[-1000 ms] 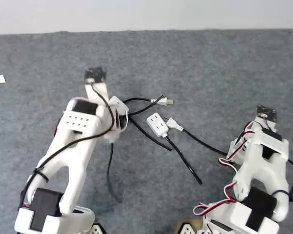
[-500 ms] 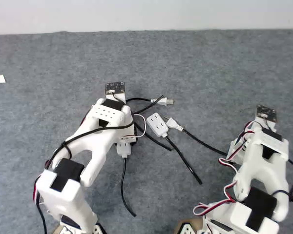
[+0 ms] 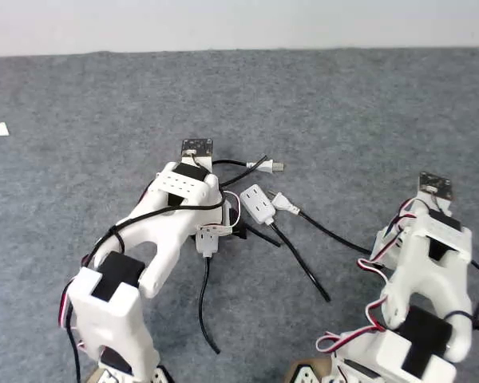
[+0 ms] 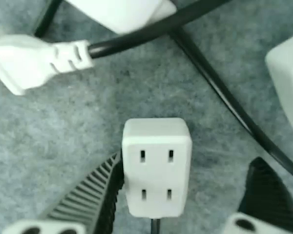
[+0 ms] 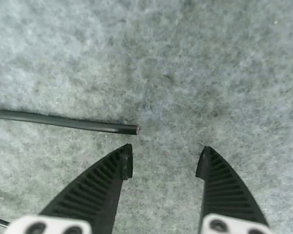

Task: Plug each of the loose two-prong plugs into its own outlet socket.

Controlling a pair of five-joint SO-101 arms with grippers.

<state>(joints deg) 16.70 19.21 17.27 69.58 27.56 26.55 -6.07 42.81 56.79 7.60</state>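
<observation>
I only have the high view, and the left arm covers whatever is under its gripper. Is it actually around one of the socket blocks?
Observer: Yes. In the left wrist view the left gripper stands open with a white socket block between its fingers, slots facing up.
Operator: And the right gripper, is it near anything?
Observer: The right gripper is open over bare carpet, and the loose end of a black cable lies just beyond one fingertip.
</observation>
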